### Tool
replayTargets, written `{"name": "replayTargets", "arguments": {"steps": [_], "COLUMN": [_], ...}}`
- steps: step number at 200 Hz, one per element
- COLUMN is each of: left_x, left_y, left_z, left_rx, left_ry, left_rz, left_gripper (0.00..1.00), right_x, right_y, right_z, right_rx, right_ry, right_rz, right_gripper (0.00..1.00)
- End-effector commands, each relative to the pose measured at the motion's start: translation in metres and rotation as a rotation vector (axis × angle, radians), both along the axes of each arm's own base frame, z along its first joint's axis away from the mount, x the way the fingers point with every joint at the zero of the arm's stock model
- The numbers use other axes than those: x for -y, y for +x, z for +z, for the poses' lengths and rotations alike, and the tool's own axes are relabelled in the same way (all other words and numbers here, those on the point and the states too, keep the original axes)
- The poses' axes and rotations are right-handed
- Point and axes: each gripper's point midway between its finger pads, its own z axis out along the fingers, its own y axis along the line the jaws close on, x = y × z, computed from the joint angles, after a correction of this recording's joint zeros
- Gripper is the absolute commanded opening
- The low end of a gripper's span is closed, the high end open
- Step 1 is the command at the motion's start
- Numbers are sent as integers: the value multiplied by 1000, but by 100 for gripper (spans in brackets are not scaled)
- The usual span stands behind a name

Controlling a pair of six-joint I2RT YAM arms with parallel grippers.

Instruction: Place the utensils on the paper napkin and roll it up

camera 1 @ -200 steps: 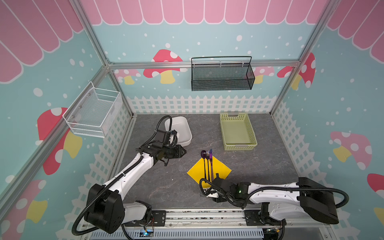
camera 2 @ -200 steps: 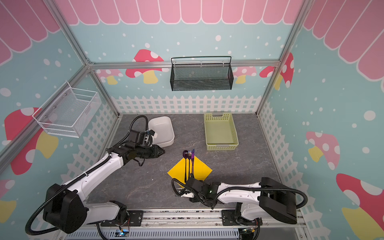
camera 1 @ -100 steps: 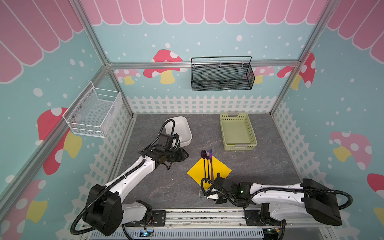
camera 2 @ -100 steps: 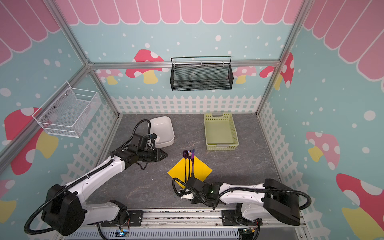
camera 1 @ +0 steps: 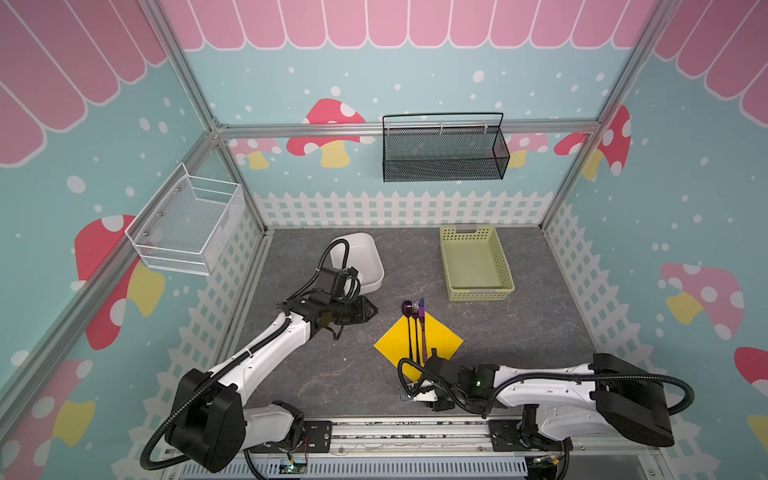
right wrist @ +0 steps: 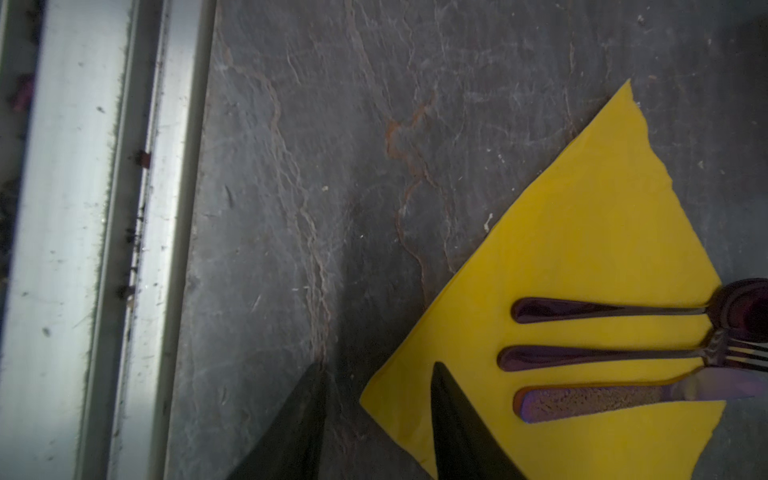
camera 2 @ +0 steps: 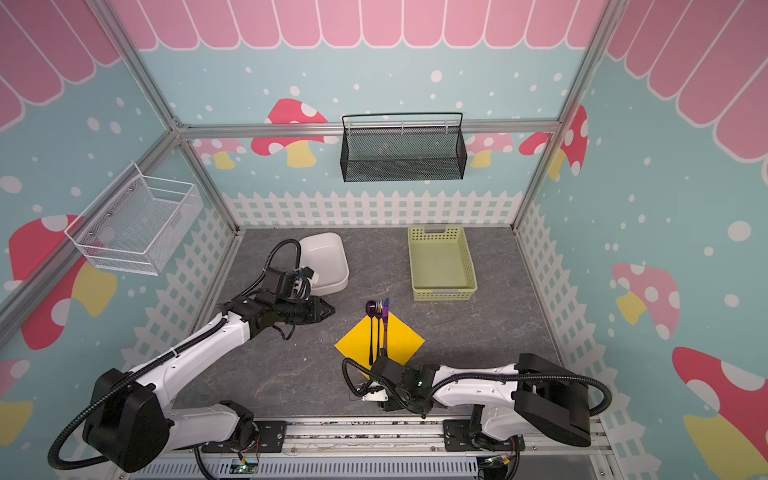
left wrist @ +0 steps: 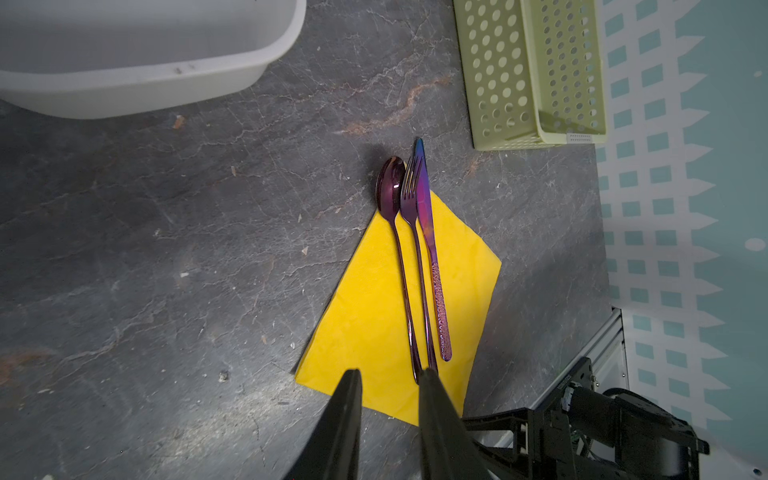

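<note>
The yellow paper napkin [camera 1: 436,343] [camera 2: 399,340] [left wrist: 374,316] [right wrist: 582,232] lies flat as a diamond near the table's front. On it, side by side, lie the utensils: spoon [left wrist: 390,187] [right wrist: 602,309], fork [left wrist: 409,195] [right wrist: 582,357] and knife [left wrist: 424,195] [right wrist: 582,403], heads past the far corner. My left gripper [camera 1: 372,311] [camera 2: 330,309] [left wrist: 390,374] hovers left of the napkin, open and empty. My right gripper [right wrist: 378,368] is open astride the napkin's near corner, one finger over paper, the other over bare table. In both top views its wrist hides the fingers.
A white tub [camera 1: 357,259] sits behind the left gripper and a pale green basket [camera 1: 476,266] at the back right. A black mesh basket [camera 1: 444,153] and a white wire basket [camera 1: 187,226] hang on the walls. The metal front rail [right wrist: 83,249] runs close beside the right gripper.
The left arm shifted only slightly, then stopped. The right gripper slid a little toward the table's front and its jaws narrowed slightly.
</note>
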Motion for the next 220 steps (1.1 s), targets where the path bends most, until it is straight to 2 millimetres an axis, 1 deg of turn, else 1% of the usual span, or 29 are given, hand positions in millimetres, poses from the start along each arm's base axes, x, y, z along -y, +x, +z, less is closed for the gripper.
{"name": "replayTargets", "arguments": {"steps": [1, 37, 75, 91, 95, 123, 143, 165, 196, 220], "left_x": [-1, -1, 0, 0, 8, 13, 22, 31, 43, 46], "left_y": [1, 0, 0, -1, -6, -13, -20, -32, -54, -70], "left_z": [3, 2, 2, 2, 2, 1, 1, -2, -12, -22], "left_rx": [20, 19, 17, 12, 13, 16, 11, 0, -31, -61], "left_ry": [-4, -7, -13, -25, -28, -30, -41, -39, -35, -34], "left_rz": [14, 15, 15, 21, -3, -7, -31, -70, -129, -138], "left_gripper": [27, 27, 27, 27, 27, 27, 27, 26, 20, 17], "right_x": [10, 9, 4, 3, 3, 0, -2, -3, -4, -5], "right_y": [-1, 4, 1, 2, 2, 4, 6, 13, 27, 41], "right_z": [-11, -7, 0, 2, 3, 8, 12, 17, 28, 36], "right_rx": [13, 38, 31, 34, 36, 44, 55, 83, 110, 116], "right_ry": [-59, -49, -18, -7, -5, 13, 25, 30, 70, 103], "right_rz": [12, -3, 11, 7, 6, 3, -3, -24, -78, -131], "right_gripper": [41, 32, 23, 17, 15, 6, 0, 0, 0, 0]}}
